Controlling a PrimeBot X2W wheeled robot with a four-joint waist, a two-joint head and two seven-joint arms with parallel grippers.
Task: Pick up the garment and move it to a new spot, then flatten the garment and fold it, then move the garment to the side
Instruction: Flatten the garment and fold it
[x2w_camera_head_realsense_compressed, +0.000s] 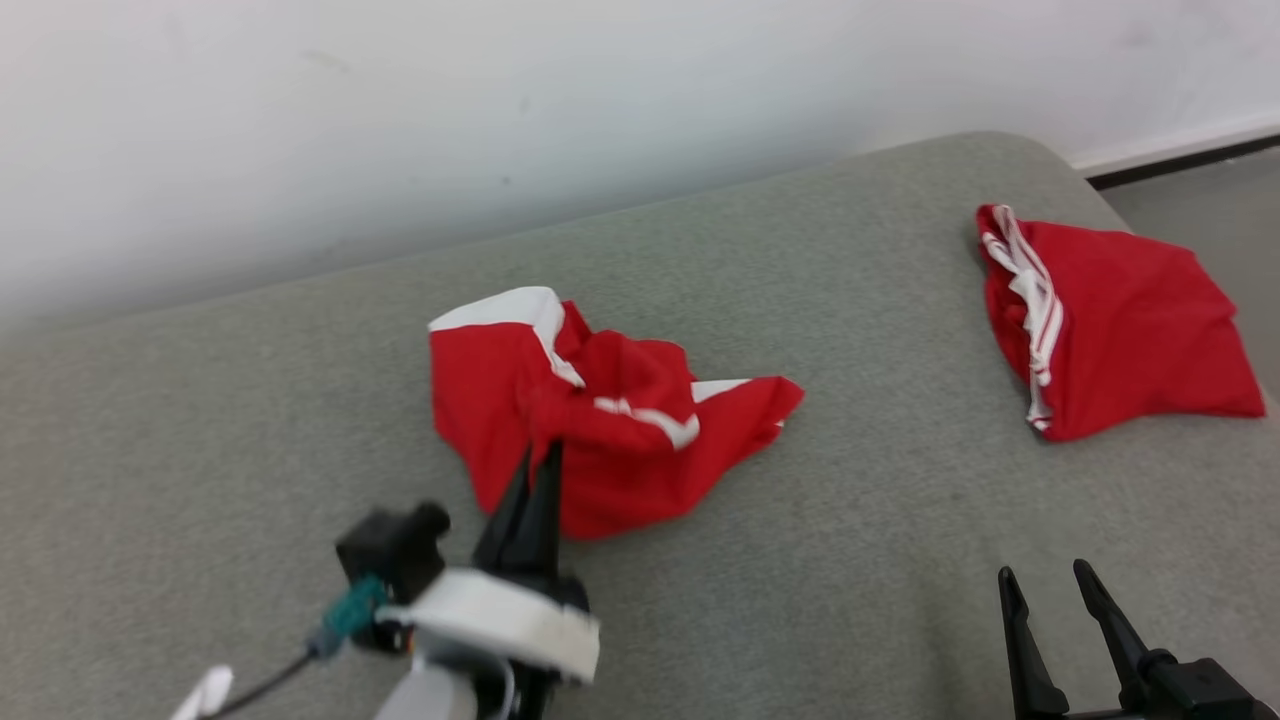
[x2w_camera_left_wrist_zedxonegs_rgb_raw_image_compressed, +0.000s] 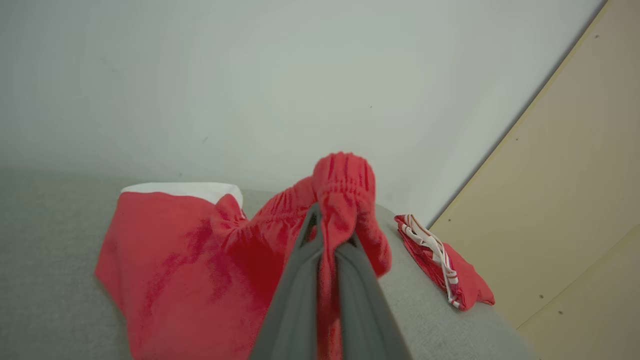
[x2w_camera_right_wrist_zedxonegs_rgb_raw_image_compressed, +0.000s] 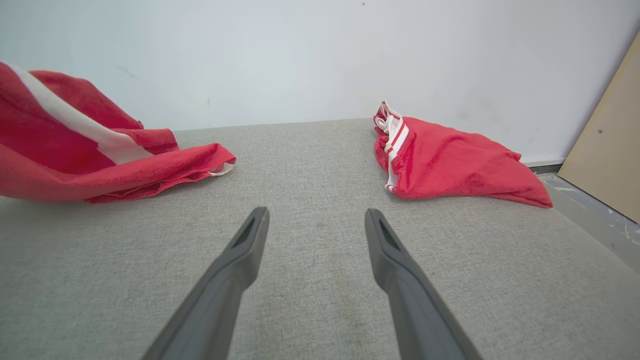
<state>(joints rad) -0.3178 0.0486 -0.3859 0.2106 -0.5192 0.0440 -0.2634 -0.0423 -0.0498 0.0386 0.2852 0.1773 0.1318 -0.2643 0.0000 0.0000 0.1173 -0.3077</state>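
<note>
A crumpled red garment (x2w_camera_head_realsense_compressed: 600, 420) with white bands lies in the middle of the grey padded surface (x2w_camera_head_realsense_compressed: 250, 420). My left gripper (x2w_camera_head_realsense_compressed: 540, 455) is shut on its near edge. In the left wrist view the red elastic waistband (x2w_camera_left_wrist_zedxonegs_rgb_raw_image_compressed: 342, 185) bunches up between the two dark fingers (x2w_camera_left_wrist_zedxonegs_rgb_raw_image_compressed: 300, 280), and the rest of the garment (x2w_camera_left_wrist_zedxonegs_rgb_raw_image_compressed: 180, 260) hangs down to the left. My right gripper (x2w_camera_head_realsense_compressed: 1045, 580) stands open at the lower right, over bare surface. The right wrist view has its fingers (x2w_camera_right_wrist_zedxonegs_rgb_raw_image_compressed: 240, 255) wide apart with nothing between them, and the garment (x2w_camera_right_wrist_zedxonegs_rgb_raw_image_compressed: 75, 150) at the left.
A second red garment (x2w_camera_head_realsense_compressed: 1110, 325) with white stripes lies folded at the far right of the surface, near its edge; it is also in the right wrist view (x2w_camera_right_wrist_zedxonegs_rgb_raw_image_compressed: 450, 160). A white wall (x2w_camera_head_realsense_compressed: 500, 120) runs behind. A beige board (x2w_camera_left_wrist_zedxonegs_rgb_raw_image_compressed: 575, 200) leans at the right.
</note>
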